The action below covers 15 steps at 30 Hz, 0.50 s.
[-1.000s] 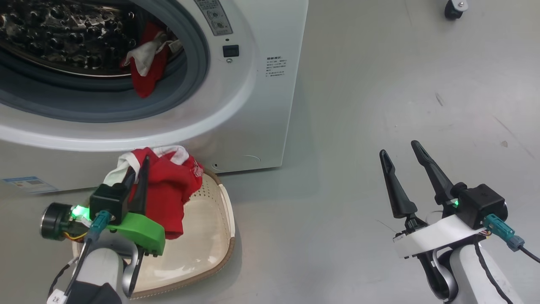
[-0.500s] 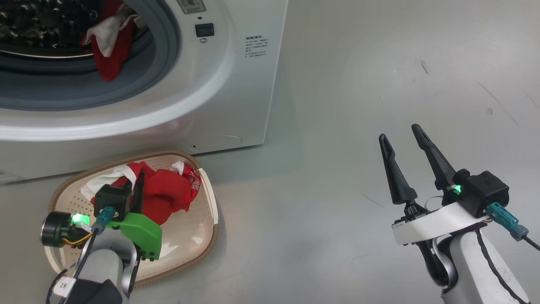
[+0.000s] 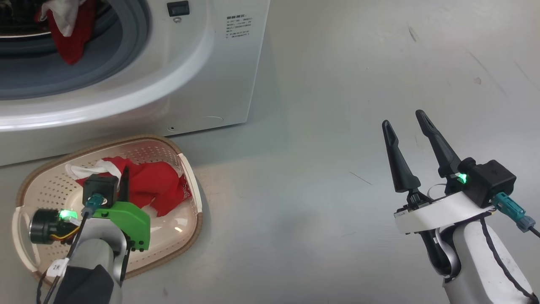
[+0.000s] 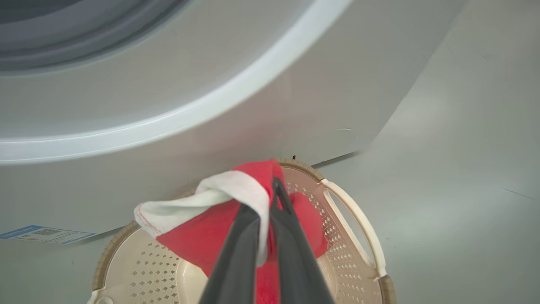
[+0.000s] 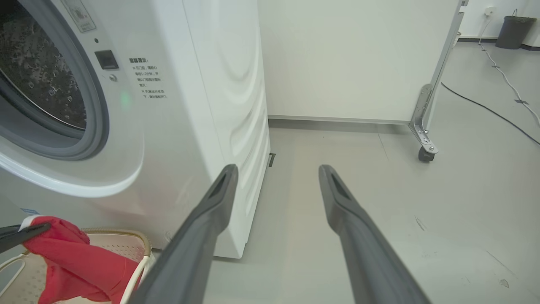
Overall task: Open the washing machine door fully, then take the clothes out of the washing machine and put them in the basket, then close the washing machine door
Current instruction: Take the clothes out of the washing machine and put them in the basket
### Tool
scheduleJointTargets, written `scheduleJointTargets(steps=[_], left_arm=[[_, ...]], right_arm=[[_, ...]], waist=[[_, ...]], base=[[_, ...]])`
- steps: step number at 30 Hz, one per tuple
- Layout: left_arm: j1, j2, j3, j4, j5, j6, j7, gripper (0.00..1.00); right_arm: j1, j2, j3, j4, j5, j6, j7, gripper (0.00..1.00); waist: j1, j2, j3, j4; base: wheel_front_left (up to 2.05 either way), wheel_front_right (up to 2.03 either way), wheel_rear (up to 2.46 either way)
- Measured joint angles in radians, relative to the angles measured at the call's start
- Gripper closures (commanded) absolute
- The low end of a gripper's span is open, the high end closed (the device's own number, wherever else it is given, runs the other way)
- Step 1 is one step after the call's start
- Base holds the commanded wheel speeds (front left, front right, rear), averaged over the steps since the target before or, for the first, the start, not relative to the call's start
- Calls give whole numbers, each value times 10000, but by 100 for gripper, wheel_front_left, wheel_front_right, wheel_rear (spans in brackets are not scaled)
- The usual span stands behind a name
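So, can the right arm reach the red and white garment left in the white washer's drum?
Probably yes: the right gripper is open and empty, and nothing blocks the drum mouth where the red garment hangs; it must swing left.

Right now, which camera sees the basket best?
The head view: it looks down on the basket, most of its rim in sight. The left wrist view shows part of it behind the red garment; the right wrist view catches one corner.

red-white garment (image 3: 157,184), hanging into cream basket (image 3: 45,192)
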Motion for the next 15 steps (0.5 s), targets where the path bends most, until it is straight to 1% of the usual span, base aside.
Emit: scheduleJointTargets(steps=[6,8,12,15], left_arm=[[-257,157,238,713,-65,134,0,100],[-264,169,268,844,-82,134,-4,100],[-291,169,426,1294,-157,311,-4,100],[-303,176,502,1599,-282,343,-13,100]], right_arm=[[-187,-52,-27,-25,0,0,0,0],[-187,-50,-44,-23,0,0,0,0],[-187,-52,-67,-12,0,0,0,0],[-187,-52,-65,-8,0,0,0,0]], waist=[[0,0,373,-90],[0,0,406,-100],[0,0,467,-112],[0,0,500,-105]], base=[[0,0,0],[0,0,0],[0,0,0],[0,0,0]])
